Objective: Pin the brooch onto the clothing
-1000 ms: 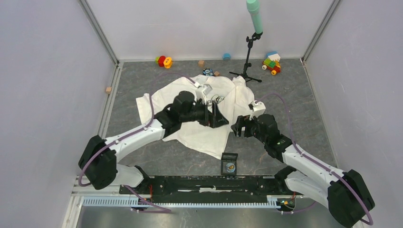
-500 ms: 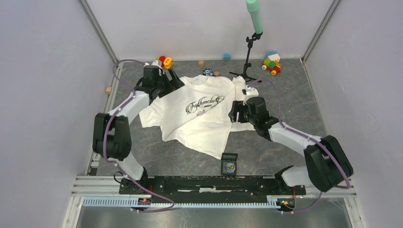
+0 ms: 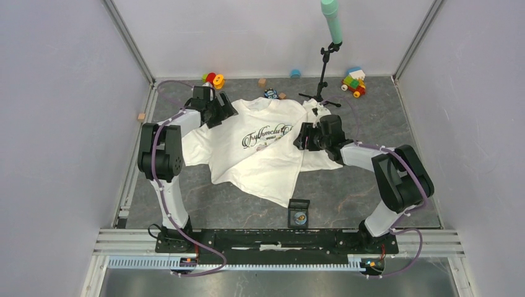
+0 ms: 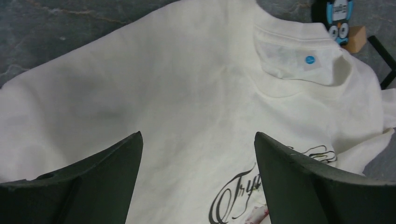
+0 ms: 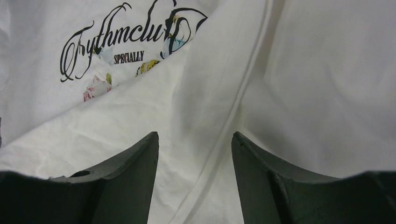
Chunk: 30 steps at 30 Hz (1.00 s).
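Observation:
The clothing (image 3: pixel 260 162), a white T-shirt with black script and a rose print, lies spread on the grey table, its lower part folded diagonally up over the print. My left gripper (image 3: pixel 224 111) hovers open over the shirt's back-left shoulder; in the left wrist view the left gripper (image 4: pixel 198 134) has cloth with part of the script between its wide fingers. My right gripper (image 3: pixel 302 137) is at the shirt's right side. In the right wrist view it (image 5: pixel 195 133) stands open over a folded hem (image 5: pixel 233 116). The brooch (image 3: pixel 299 217) sits in a black square holder (image 3: pixel 299 205) near the front edge, away from both grippers.
A black tripod stand (image 3: pixel 322 94) with a green pole stands just behind the shirt's right shoulder. Toys lie along the back wall: a red-yellow one (image 3: pixel 213 79), a coloured block car (image 3: pixel 353 81), a small black-and-blue toy (image 3: pixel 270 94). A wooden cube (image 3: pixel 142 116) lies at left.
My left arm swung from the shirt's middle to its back-left shoulder, uncovering the print. My right gripper moved a little toward the back, and its jaws narrowed.

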### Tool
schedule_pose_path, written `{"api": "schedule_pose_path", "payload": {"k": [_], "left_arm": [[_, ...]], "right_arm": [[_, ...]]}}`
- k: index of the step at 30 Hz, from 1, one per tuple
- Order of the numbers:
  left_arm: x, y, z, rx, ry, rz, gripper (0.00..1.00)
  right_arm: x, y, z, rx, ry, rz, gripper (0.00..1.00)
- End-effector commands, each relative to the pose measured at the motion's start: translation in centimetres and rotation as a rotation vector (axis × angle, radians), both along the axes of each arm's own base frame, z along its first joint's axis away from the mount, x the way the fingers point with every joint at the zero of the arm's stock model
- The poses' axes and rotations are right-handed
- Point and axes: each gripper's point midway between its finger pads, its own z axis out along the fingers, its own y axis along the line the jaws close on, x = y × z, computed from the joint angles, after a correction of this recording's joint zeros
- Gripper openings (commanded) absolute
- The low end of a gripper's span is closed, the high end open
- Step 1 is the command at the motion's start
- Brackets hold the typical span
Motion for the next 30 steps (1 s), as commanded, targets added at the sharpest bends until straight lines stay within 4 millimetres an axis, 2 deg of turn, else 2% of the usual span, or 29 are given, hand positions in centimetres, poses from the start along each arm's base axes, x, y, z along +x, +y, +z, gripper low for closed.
{"api": "schedule_pose_path", "payload": {"k": [1,4,10,14,18,22,26,30], "left_arm": [[-0.9,3.2,-2.1,0.003,0.023,0.134,0.94],[-2.3,5.1,-3.5,-0.018,0.046,0.203,0.94],[-4.6,8.0,-4.2,0.005,0.044,0.318,0.95],[-6.7,9.4,-4.5,0.014,0.041,0.396,0.95],[-10.0,10.9,-4.5,0.042,0.031,0.496,0.96],[-13.4,10.8,-4.8,-0.016,0.011,0.548,0.96],[-15.5,10.2,-4.7,-0.045,0.031,0.535,0.96],[-17.0,10.9,-2.6,-0.031,-0.027,0.558,0.96]], "right_arm": [[1.6,1.6,1.3,0.070,-0.040,0.036,0.63],[1.6,1.5,0.7,0.068,-0.025,0.022,0.63],[1.8,1.7,0.0,0.077,-0.017,0.020,0.62],[2.0,3.4,1.0,0.138,-0.056,0.098,0.53],[2.7,4.0,1.5,0.138,-0.076,0.134,0.47],[2.7,5.0,1.2,0.168,-0.071,0.184,0.46],[2.4,6.6,0.9,0.206,-0.061,0.253,0.46],[2.2,7.3,0.4,0.181,-0.053,0.274,0.45]]}}
